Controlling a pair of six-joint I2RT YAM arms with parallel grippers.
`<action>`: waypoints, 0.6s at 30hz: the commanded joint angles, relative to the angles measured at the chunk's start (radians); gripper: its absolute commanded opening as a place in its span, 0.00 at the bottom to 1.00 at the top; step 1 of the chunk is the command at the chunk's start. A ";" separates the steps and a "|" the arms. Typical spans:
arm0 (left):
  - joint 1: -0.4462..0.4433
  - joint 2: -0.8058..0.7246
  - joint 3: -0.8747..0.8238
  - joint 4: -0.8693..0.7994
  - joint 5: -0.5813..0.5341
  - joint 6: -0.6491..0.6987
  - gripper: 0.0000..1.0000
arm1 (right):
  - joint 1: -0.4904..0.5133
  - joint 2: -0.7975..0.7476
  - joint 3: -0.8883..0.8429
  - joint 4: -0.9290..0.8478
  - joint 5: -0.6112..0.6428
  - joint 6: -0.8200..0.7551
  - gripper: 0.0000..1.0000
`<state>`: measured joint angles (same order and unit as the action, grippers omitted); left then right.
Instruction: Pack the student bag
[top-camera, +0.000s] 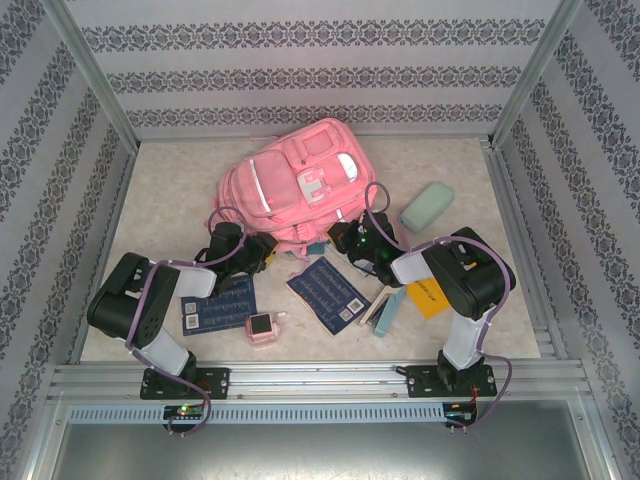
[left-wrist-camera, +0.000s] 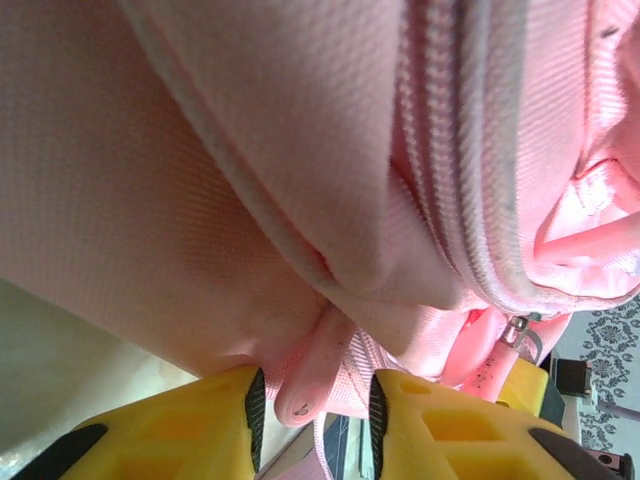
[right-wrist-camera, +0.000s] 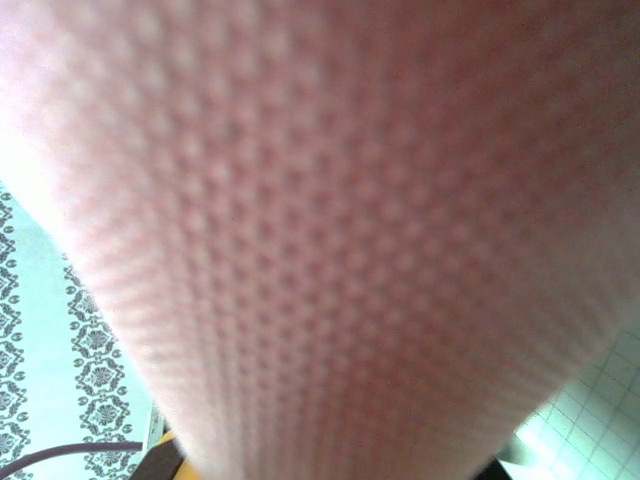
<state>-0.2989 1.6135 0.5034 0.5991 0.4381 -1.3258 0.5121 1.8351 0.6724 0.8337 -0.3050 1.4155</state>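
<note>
The student bag (top-camera: 290, 185), a large pink backpack, lies at the back middle of the table. My left gripper (top-camera: 262, 250) is at its near left edge. In the left wrist view its yellow fingers (left-wrist-camera: 215, 415) are closing on a pink webbing strap and tab (left-wrist-camera: 325, 375) under the bag's body (left-wrist-camera: 200, 180). An open zipper (left-wrist-camera: 470, 200) runs down the right. My right gripper (top-camera: 347, 240) presses against the bag's near right edge. Blurred pink fabric (right-wrist-camera: 330, 230) covers its camera and hides its jaws.
Two dark blue notebooks (top-camera: 218, 305) (top-camera: 330, 293) lie near the arms. A small pink square gadget (top-camera: 263, 328) sits between them. A green pencil case (top-camera: 427, 205) lies to the right of the bag, and a yellow booklet (top-camera: 425, 297) and a teal book (top-camera: 386, 312) lie by the right arm.
</note>
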 joint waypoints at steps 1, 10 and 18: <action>-0.001 0.032 -0.004 0.029 0.022 -0.006 0.32 | -0.003 -0.013 0.035 0.069 -0.048 0.011 0.00; -0.001 0.088 0.052 0.011 0.003 0.027 0.27 | 0.002 -0.011 0.035 0.080 -0.059 0.020 0.00; 0.001 -0.001 0.063 -0.106 -0.038 0.101 0.05 | -0.012 -0.025 0.019 0.062 -0.059 -0.003 0.00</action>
<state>-0.3008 1.6497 0.5503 0.5751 0.4423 -1.2774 0.5110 1.8355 0.6724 0.8341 -0.3077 1.4288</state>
